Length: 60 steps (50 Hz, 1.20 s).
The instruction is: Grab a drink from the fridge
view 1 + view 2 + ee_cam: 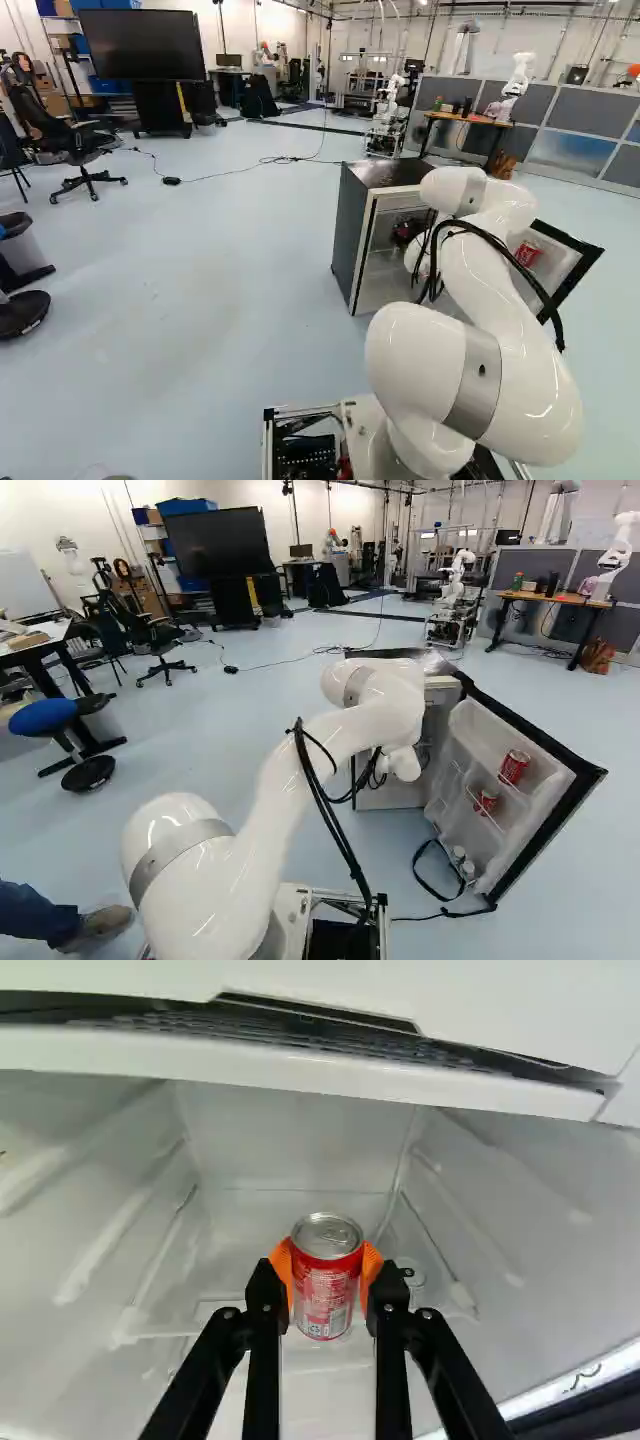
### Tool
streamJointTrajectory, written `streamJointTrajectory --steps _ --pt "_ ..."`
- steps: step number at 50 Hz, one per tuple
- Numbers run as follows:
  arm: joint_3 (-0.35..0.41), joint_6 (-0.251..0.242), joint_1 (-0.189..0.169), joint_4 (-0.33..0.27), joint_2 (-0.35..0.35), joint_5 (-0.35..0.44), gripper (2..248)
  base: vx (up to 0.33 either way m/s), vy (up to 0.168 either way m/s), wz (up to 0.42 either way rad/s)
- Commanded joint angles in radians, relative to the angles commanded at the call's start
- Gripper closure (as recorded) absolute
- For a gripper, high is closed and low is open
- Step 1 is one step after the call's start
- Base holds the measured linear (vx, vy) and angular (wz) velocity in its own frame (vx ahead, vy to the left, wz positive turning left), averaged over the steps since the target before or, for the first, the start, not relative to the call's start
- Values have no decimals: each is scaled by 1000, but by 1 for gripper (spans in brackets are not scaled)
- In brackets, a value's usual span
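The gripper (407, 232) shows as a small dark shape inside the open fridge (350, 225) in the left base view, its fingertips hard to make out. In the wrist view the gripper (326, 1272) is shut on a red drink can (325, 1295), an orange pad on each side. The can is upright, silver top showing, inside the white fridge compartment (300, 1140); whether its base touches the shelf I cannot tell. Two more red cans, an upper one (514, 766) and a lower one (486, 801), stand in the open door's racks (465, 730).
A small pale round thing (411, 1272) lies just behind one finger. The fridge's upper edge (300, 1068) spans the opening above the can. The open door stands beside the arm, a black strap (430, 885) at its foot. Another robot (457, 575) stands farther back.
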State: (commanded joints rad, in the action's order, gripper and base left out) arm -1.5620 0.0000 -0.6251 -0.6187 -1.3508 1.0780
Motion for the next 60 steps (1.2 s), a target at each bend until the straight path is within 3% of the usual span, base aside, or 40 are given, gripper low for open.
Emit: streamJointTrajectory --steps 35,60 --pt "299 0 -51 0 225 0 162 0 0 0" --pt "507 0 -63 0 392 0 162 0 0 0"
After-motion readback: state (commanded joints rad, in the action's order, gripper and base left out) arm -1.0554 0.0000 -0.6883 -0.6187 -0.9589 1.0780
